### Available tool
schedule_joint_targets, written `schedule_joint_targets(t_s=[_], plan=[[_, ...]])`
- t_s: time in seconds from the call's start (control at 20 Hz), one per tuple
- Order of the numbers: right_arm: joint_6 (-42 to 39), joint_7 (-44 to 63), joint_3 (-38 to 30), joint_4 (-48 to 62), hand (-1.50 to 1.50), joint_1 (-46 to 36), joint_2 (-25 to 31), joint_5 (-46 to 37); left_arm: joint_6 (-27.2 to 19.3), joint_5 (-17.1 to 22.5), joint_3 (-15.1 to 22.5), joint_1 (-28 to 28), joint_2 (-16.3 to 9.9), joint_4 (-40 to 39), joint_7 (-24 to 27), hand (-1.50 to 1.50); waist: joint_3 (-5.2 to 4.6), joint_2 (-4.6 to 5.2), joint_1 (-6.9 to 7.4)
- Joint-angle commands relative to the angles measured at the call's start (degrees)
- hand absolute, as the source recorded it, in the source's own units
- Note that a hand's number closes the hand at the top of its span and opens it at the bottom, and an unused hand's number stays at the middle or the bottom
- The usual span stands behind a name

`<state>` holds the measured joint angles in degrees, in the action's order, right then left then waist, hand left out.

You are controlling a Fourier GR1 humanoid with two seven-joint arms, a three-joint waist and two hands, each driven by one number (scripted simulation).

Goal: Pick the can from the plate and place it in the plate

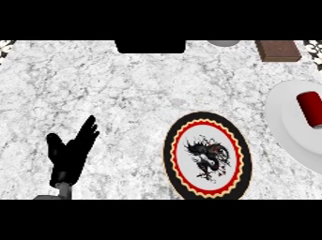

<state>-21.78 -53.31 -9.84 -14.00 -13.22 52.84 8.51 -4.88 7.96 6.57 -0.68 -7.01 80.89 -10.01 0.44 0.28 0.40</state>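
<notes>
Counter: a pale marbled counter (pixel 122 93) seen from steeply above.
Can: 1 red can (pixel 314 109) lies on its side on a plain white plate (pixel 288 126) at the far right, its silver end pointing toward the near edge.
White plate: partly cut off by the right edge of the view.
Patterned plate: a 2nd plate (pixel 191 136), with a black rim, a red ring and a dark dragon figure, sits near the middle, just left of the white plate; nothing lies on it.
Left hand: the black left hand (pixel 70 154) rests at the near left, fingers straight and spread, pointing up and away, holding nothing, well apart from both plates.
Right hand: not visible.
Far edge: a dark block (pixel 149 46), a grey round object (pixel 222 42) and a brown box (pixel 278 50).
Progress: the can is on the white plate and no hand is near it. If the patterned plate is the goal, the transfer is left to do; if the white plate is the goal, the can already lies there. The view does not settle which.
</notes>
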Motion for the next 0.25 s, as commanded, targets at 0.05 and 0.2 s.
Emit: schedule_joint_targets(t_s=[0.05, 0.2], plan=[[-8.41, -10.42, 0.43, 0.04, -1.50, 3.04, 1.22, -1.06, 1.05, 0.56, -0.70, 1.13, -0.76, -0.60, -1.21, 0.00, -0.08, 0.02, -0.13], [-7.40, -9.79, 0.10, -0.52, -1.50, 2.85, 0.98, -0.84, 2.41, 1.24, -1.50, -1.39, -2.11, 0.38, -0.03, 0.00, -0.08, -0.03, 0.35]])
